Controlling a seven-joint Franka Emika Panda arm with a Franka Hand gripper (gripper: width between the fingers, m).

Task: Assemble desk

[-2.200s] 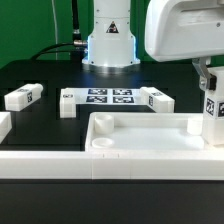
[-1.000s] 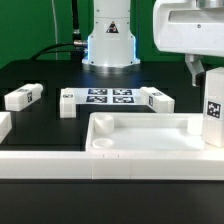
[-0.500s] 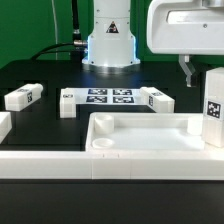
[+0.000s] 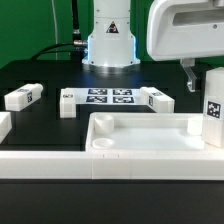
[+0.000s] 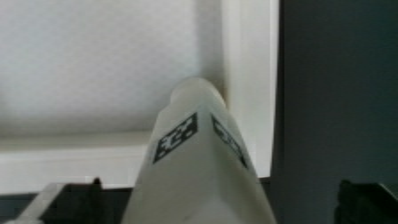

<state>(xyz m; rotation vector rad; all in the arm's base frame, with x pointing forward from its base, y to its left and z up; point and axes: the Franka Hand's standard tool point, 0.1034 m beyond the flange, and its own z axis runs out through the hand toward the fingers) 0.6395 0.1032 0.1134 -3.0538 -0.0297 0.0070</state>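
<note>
Along the counter (image 4: 40,75) edge on the exterior view's left, you are seeing a first leg (image 4: 22,97) lying flat. Mid-counter, the marker board (image 4: 110,97) is sitting between a second leg (image 4: 67,101) and a third leg (image 4: 157,99), both lying down. The desk top (image 4: 150,135) is resting toward the edge nearest the exterior camera. At its corner on the exterior view's right a fourth leg (image 4: 213,105) is standing upright. Your end effector (image 5: 214,200) is hovering over it, fingers spread apart and clear of it.
</note>
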